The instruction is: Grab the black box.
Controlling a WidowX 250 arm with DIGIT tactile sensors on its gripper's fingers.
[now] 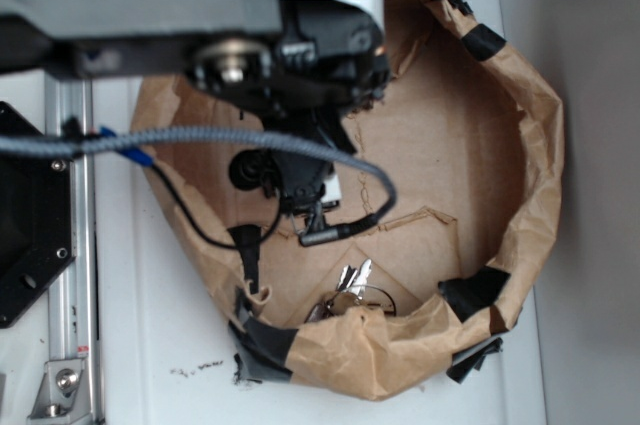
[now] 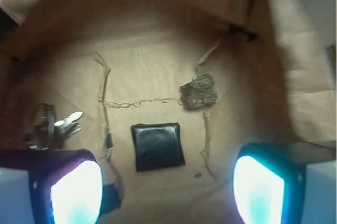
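The black box (image 2: 157, 146) lies flat on the cardboard floor of the paper-walled bin, a glossy square with rounded corners, seen in the wrist view just ahead of my gripper (image 2: 167, 192). My two glowing fingertips (image 2: 76, 192) stand wide apart, open, with nothing between them; the box sits beyond the gap, slightly left of its middle. A rough brown lump (image 2: 199, 92) rests farther off to the right. In the exterior view the arm and gripper body (image 1: 300, 185) hang over the bin and hide the box.
Crumpled brown paper walls (image 1: 530, 145) patched with black tape ring the bin. A bunch of keys (image 2: 50, 124) lies at the left, also visible as keys (image 1: 350, 290) near the front wall. A black hexagonal plate (image 1: 30, 225) and aluminium rail (image 1: 70, 245) stand outside at the left.
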